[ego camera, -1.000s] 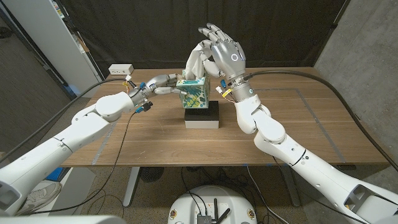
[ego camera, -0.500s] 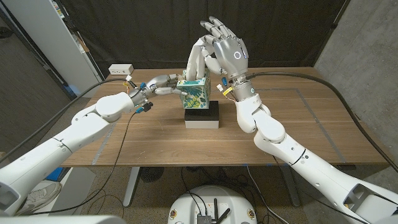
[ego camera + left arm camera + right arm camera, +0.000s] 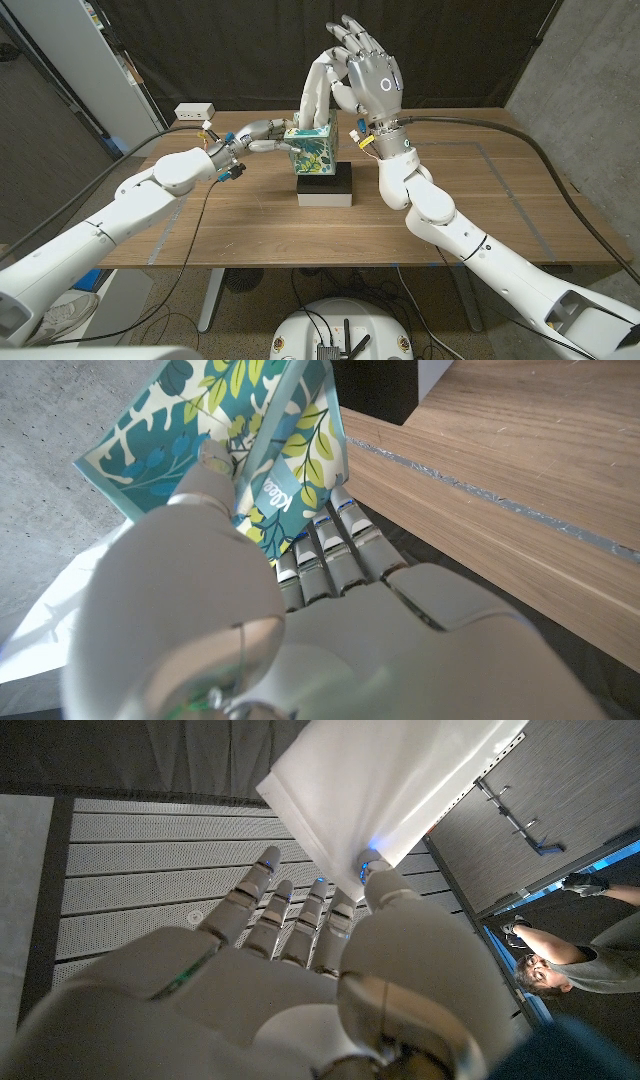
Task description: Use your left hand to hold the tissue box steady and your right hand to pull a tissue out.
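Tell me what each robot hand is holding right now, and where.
The left robot hand grips the tissue box by its side. The right robot hand pinches the tissue near its upper end.

Head view light: even, from above; wooden table (image 3: 480,200) evenly lit, black backdrop (image 3: 250,50) dark.
Shadows: soft, short, beside the black block (image 3: 325,186).
Glare: small sheen on right hand (image 3: 365,80) back.
Distortion: wide-angle bend at frame edges; arms stretch at the corners.
Left wrist view: left hand (image 3: 300,630) close, soft-focused, pale; tissue box (image 3: 250,450) print sharper.
Right wrist view: tissue (image 3: 390,780) bright, near overexposed.
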